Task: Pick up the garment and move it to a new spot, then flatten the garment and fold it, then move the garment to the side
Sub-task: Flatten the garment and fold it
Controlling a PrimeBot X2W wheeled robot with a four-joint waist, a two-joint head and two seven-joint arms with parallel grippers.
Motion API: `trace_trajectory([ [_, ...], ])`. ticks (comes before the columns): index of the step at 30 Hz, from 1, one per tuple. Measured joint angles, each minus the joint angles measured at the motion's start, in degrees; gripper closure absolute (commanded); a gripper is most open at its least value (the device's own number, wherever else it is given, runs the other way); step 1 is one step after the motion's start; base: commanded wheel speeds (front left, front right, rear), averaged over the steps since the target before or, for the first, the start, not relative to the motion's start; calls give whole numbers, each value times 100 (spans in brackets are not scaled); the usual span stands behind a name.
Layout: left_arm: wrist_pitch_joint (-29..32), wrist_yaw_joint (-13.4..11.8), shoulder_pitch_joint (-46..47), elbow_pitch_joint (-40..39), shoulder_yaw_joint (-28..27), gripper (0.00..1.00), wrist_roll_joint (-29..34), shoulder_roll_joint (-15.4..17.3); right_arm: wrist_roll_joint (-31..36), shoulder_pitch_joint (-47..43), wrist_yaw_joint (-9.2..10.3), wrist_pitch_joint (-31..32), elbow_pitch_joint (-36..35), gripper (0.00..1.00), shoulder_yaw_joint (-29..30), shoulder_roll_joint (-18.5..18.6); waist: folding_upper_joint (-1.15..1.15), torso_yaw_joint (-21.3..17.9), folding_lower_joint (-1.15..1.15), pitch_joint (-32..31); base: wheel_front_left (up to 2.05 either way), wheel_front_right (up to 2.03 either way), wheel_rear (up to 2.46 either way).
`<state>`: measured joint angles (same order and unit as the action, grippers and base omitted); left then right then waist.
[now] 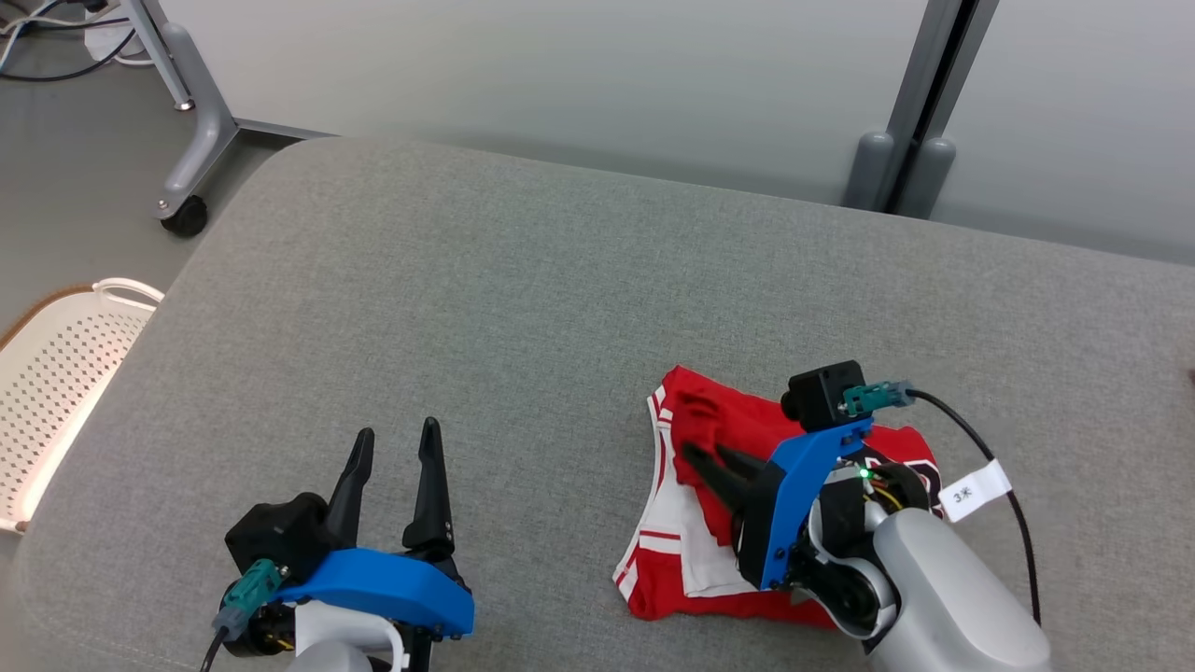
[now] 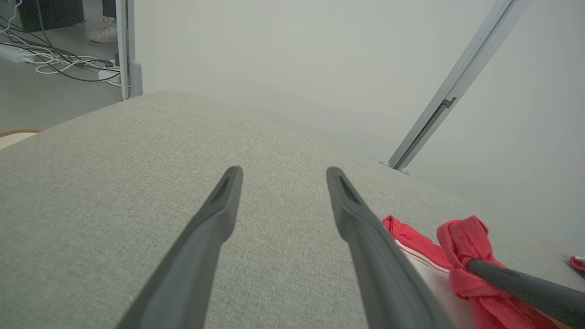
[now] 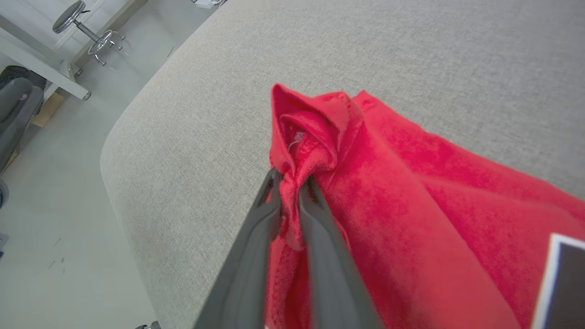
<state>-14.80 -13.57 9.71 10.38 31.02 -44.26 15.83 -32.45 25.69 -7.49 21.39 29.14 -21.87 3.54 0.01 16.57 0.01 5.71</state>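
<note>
Right hand (image 3: 291, 178) pinches raised edge of garment (image 3: 411, 205).

Head above; wrists close; common garment (image 1: 742, 422)

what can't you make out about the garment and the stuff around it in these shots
- Head view: right half of the garment with its dark print, behind the mount and forearm of the right gripper.
- Left wrist view: the garment's near part, behind a finger of the left gripper and past the bottom edge.
- Head view: white basket, cut by the left edge.
</note>
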Motion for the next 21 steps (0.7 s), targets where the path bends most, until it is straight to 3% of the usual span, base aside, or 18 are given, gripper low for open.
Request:
trace_trajectory([
  [1,-1,5,3,18,-13,0,10,-10,-40,21,0,-41,82,0,-51,-14,0,7,0,10,0,0,0],
  [9,-11,90,4,94,-76,0,76,-88,-536,190,0,-488,113,0,-342,-63,0,-121,0,7,0,0,0],
  [17,-12,136,-14,126,-55,0,177,-114,174,290,1,-1430,26,0,160,413,0,-373,0,-98,0,0,0],
  [21,-16,148,-6,170,-20,0,260,-100,427,148,0,-1756,-48,0,488,467,0,-509,0,-157,0,0,0],
])
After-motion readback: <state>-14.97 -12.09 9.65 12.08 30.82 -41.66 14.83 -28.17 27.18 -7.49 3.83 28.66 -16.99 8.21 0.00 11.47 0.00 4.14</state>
